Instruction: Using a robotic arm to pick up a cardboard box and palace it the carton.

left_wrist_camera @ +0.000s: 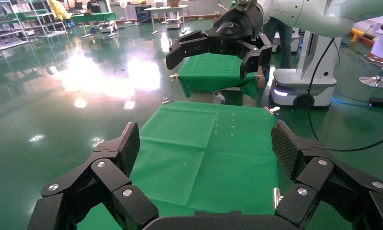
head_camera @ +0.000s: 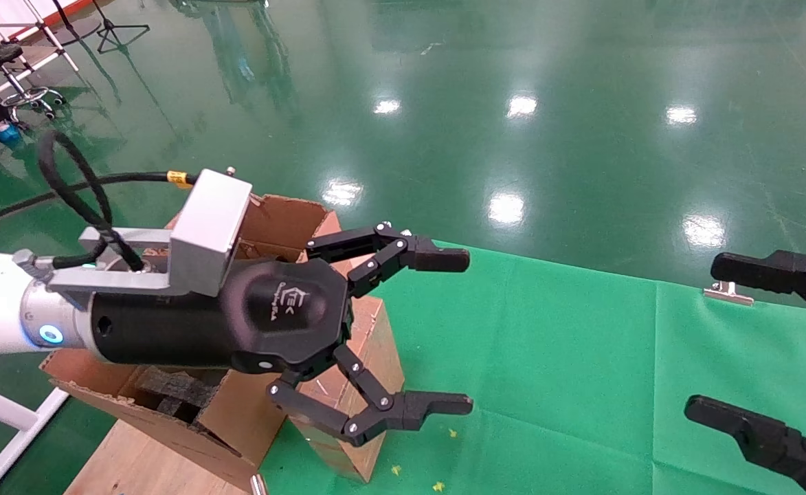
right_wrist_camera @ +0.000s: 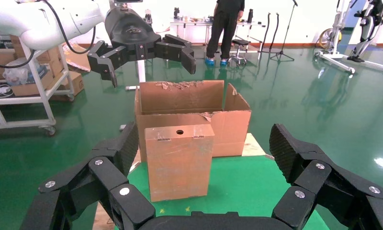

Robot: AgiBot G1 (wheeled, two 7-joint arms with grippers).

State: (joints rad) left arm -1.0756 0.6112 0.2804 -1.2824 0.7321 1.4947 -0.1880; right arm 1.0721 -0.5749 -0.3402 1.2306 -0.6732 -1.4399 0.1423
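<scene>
Left gripper point(head_camera: 444, 330) of the robotic arm point(head_camera: 4, 313) spread wide and empty, raised over the near end of the carton point(head_camera: 286, 220), fingers aimed toward 3 o'clock across the green cloth point(head_camera: 547, 357). Judged a hover ahead of any grasp: nothing between the pads. Right gripper point(head_camera: 739, 344) at 3 o'clock of the head view, also wide open and empty, facing back toward 9 o'clock.

Cardboard box point(right_wrist_camera: 179, 160) standing upright on the cloth edge, just beside the carton's wall, contact not confirmable. Long axis vertical, broad scuffed face turned toward the right gripper, small round hole near the top. In the head view, largely masked by the left gripper at about 6 o'clock. Upright stance judged to present two narrow sides for a pinch. Carton flaps up, black foam point(head_camera: 169, 392) visible inside.
</scene>
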